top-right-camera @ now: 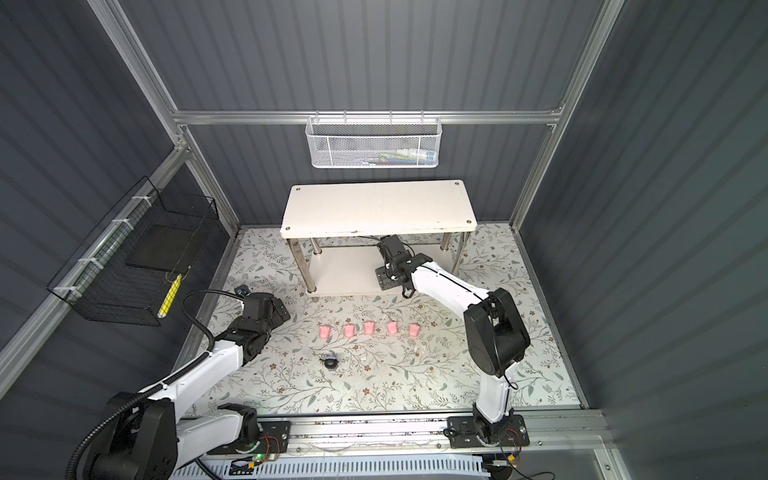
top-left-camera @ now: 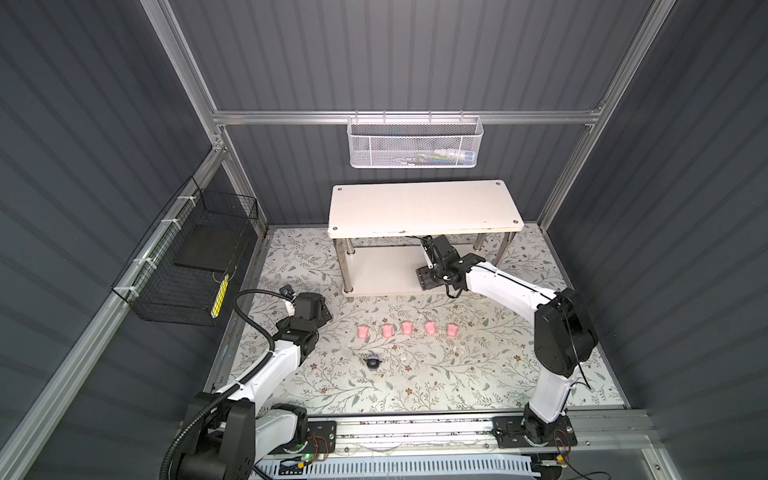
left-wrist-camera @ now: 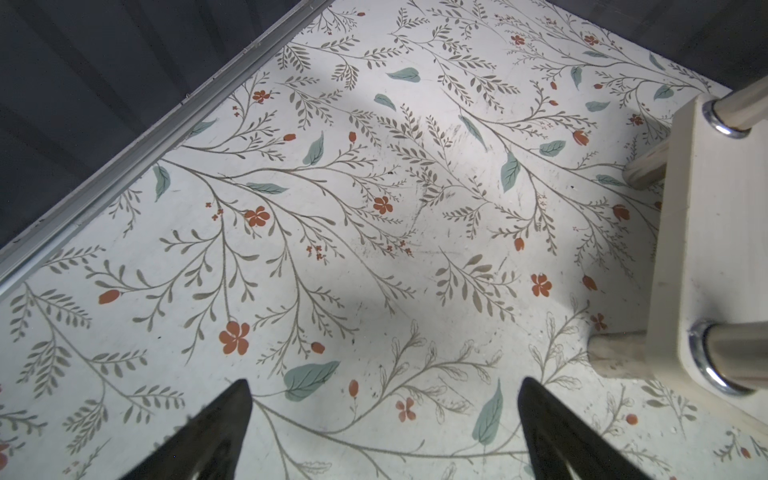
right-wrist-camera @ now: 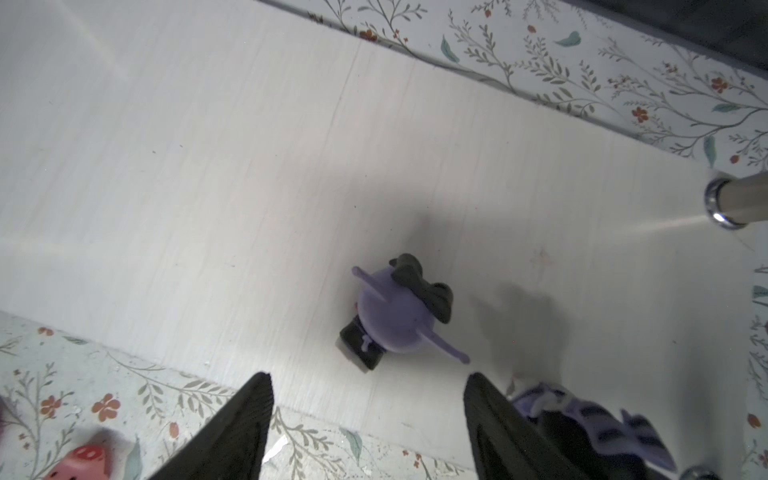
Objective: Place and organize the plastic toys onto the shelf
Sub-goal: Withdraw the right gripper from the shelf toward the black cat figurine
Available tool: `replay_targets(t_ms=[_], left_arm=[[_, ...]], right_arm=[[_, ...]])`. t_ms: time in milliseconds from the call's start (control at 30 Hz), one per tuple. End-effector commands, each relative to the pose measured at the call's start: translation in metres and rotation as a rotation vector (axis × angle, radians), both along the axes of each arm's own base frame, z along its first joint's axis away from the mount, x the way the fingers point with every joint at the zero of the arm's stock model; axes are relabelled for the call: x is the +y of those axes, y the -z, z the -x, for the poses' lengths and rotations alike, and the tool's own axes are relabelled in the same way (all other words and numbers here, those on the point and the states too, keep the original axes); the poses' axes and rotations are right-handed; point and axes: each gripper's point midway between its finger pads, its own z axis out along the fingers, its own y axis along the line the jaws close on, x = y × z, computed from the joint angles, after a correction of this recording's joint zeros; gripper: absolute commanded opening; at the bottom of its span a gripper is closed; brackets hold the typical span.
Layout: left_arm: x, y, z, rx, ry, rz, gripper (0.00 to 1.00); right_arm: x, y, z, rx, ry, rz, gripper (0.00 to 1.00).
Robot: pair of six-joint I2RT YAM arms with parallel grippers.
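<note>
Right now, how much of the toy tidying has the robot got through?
Done: one lavender-and-black toy is on the lower tier of the shelf, and a second such toy, partly hidden, seems to sit beside it. In hand: nothing; the right gripper is open just short of the first toy, the left gripper open over the table. Left: five pink toys in a row and one dark toy on the table.

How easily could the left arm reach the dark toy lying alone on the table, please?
Probably yes: the left gripper is open, and only bare table lies between it and the dark toy.
</note>
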Motion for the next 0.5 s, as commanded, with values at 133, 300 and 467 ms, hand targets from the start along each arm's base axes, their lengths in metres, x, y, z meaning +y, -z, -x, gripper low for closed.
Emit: replay_targets(t_ms=[133,300,467], left_arm=[[0.001,-0.003,-0.001,-0.013,-0.010,-0.003,1.00],[0.002,-0.003,0.001,-0.015,-0.010,-0.003,1.00],[0.003,-0.005,0.002,-0.018,-0.012,-0.004,1.00]], right_arm=[[0.007,-0.018,0.008,-0.075,-0.003,-0.068,0.77],[0.007,-0.017,0.020,-0.073,-0.008,-0.077,0.78],[0.010,-0.027,0.033,-0.110,-0.022,-0.098,0.78]])
